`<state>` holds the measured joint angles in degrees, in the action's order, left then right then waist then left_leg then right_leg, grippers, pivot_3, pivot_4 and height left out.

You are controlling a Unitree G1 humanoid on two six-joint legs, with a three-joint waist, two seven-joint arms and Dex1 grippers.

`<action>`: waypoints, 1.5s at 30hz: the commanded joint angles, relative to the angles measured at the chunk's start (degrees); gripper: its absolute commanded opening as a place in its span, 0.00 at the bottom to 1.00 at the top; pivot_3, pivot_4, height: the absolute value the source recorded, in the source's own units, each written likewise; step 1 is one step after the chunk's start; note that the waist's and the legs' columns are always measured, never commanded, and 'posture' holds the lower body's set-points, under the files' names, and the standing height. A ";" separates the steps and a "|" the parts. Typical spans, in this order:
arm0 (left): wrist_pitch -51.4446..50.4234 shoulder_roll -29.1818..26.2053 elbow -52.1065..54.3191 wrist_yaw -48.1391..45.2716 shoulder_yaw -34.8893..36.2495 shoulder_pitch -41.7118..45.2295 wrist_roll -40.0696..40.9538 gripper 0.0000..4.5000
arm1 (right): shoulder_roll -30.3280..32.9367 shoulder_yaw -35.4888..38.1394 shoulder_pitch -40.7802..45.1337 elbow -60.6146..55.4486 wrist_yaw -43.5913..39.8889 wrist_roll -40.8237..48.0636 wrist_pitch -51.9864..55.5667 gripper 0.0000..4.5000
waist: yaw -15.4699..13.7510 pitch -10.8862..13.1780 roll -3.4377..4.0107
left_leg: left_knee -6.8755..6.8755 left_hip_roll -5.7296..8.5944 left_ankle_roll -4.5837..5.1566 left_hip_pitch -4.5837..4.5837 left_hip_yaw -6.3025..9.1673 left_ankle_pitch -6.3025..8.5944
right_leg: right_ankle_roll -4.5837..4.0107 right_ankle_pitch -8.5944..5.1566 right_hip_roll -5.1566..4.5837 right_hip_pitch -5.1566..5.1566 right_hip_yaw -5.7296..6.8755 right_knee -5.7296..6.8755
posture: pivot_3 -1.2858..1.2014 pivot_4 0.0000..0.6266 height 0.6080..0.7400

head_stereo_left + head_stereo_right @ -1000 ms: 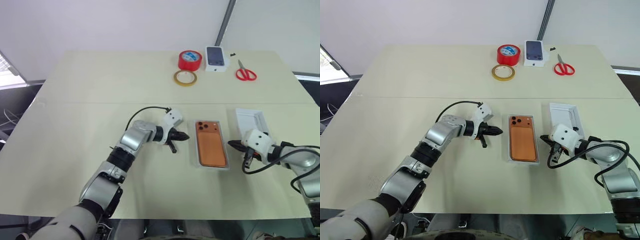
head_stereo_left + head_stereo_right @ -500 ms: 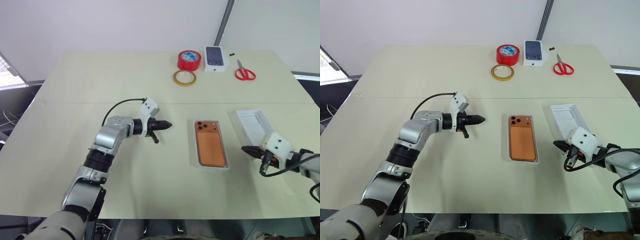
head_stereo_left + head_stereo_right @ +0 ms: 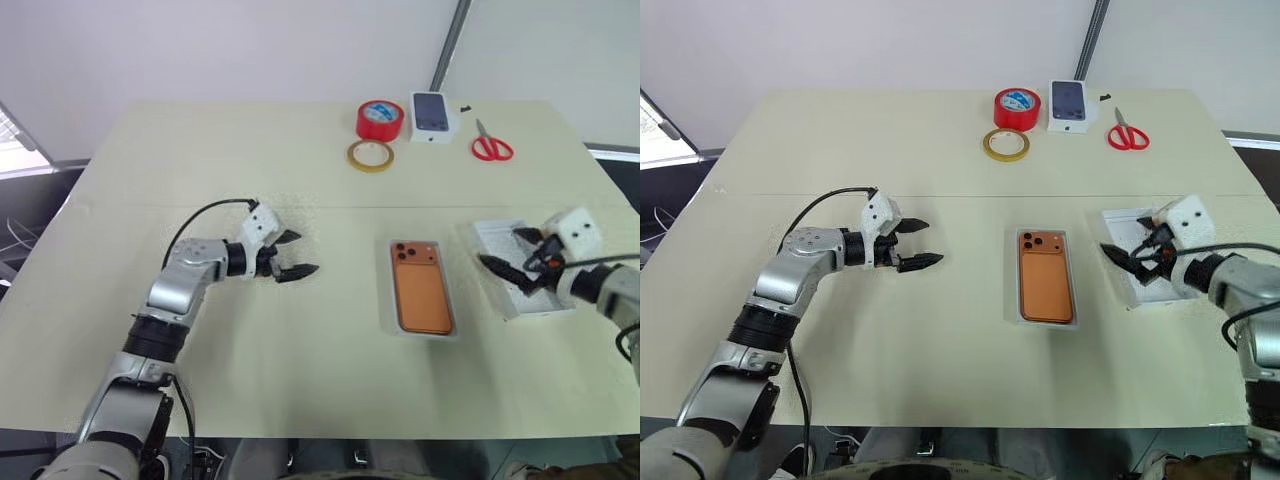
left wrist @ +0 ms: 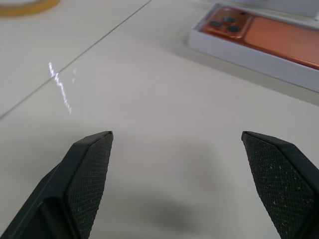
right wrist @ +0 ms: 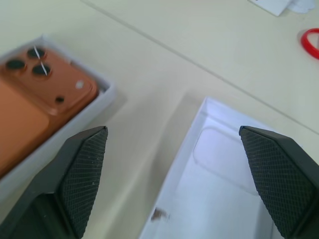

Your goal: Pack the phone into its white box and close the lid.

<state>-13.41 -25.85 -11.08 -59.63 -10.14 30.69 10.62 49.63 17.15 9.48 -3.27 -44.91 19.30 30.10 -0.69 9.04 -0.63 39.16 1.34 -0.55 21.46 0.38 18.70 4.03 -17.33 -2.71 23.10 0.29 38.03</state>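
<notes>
Cream tabletop against a white wall, seam line across the middle. Right gripper (image 3: 1137, 262) hangs with fingers spread wide, holding nothing, just over the near-left part of the lid (image 3: 1145, 270), which lies inside-up at the table's right side. Lid's long axis runs away from the robot, tilted a bit; an oval outline shows on its inner face. To the gripper's left, near but apart, the phone (image 3: 1045, 281) already sits back-up in the white box (image 3: 1046, 320), camera cluster at the far end, long axis parallel to the lid's. Left gripper (image 3: 917, 244) is also splayed and empty, over bare table well to the left of the box, pointing toward it. Right arm is clearly nearer the lid, forearm coming in from the right edge, wrist angled down. Likely remaining: grab lid, flip, seat it on the box. Far edge: red tape roll (image 3: 1017, 109), tan tape roll (image 3: 1006, 146), small printed phone box (image 3: 1070, 105), red scissors (image 3: 1128, 134).
</notes>
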 commanded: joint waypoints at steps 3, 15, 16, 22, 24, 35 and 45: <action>8.13 -0.81 3.74 -4.34 0.49 -3.99 2.23 0.99 | 2.16 -2.03 1.26 -3.51 2.20 0.48 11.72 1.00 | 0.03 -0.01 0.02 | -0.01 0.00 0.03 0.06 0.00 0.01 | 0.00 0.00 -0.01 0.05 -0.01 0.00 | 0.52 0.24 1.00; 11.92 1.08 6.55 -5.37 0.78 -5.16 4.79 0.99 | 7.69 -8.75 10.05 -12.96 7.95 3.11 50.82 1.00 | 0.20 0.01 0.09 | 0.01 -0.02 0.27 0.08 0.00 0.15 | 0.00 0.00 -0.03 0.08 -0.01 0.01 | 0.52 0.24 1.00; 12.42 1.27 6.96 -5.37 0.87 -5.33 4.98 0.99 | 6.86 -8.74 12.78 -11.99 8.45 3.70 55.30 1.00 | 0.15 0.00 0.09 | 0.01 -0.02 0.28 0.08 0.00 0.15 | 0.00 0.00 -0.03 0.08 0.00 0.01 | 0.52 0.24 1.00; 11.89 1.04 9.34 -6.54 1.30 -6.62 7.18 0.99 | 4.41 -12.23 24.65 -4.07 11.38 4.73 62.40 1.00 | 0.41 0.01 0.10 | -0.01 -0.02 0.28 0.11 -0.02 0.16 | -0.01 0.00 -0.03 0.13 -0.02 0.01 | 0.52 0.24 1.00; 11.68 0.88 9.98 -6.58 1.48 -6.85 7.63 0.99 | 4.14 -13.46 25.93 -2.26 12.10 5.31 62.40 1.00 | 0.21 0.01 0.10 | -0.04 -0.02 0.28 0.12 -0.02 0.16 | -0.01 0.00 -0.03 0.14 -0.02 -0.01 | 0.52 0.24 1.00; 9.96 0.85 14.85 -4.48 1.04 -10.27 7.90 0.99 | 5.62 -20.75 29.30 2.35 12.52 4.07 61.07 1.00 | 0.18 0.00 0.11 | 0.04 -0.01 0.32 0.43 -0.03 0.18 | -0.01 0.00 -0.03 0.40 -0.02 0.00 | 0.52 0.24 1.00; 9.15 1.31 16.55 -2.63 0.73 -11.41 7.76 0.99 | 6.19 -24.02 30.03 5.56 11.62 3.26 57.58 1.00 | 0.24 0.00 0.11 | 0.04 -0.01 0.32 0.44 -0.03 0.18 | -0.01 0.00 -0.03 0.40 -0.02 -0.01 | 0.52 0.24 1.00</action>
<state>-4.31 -24.63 3.23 -62.68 -9.87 19.41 17.06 54.34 -6.69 38.82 2.14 -33.02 23.17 88.37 -0.45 9.04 -0.52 39.21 1.33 -0.23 21.90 0.35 18.88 4.02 -17.32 -2.74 23.50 0.28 38.02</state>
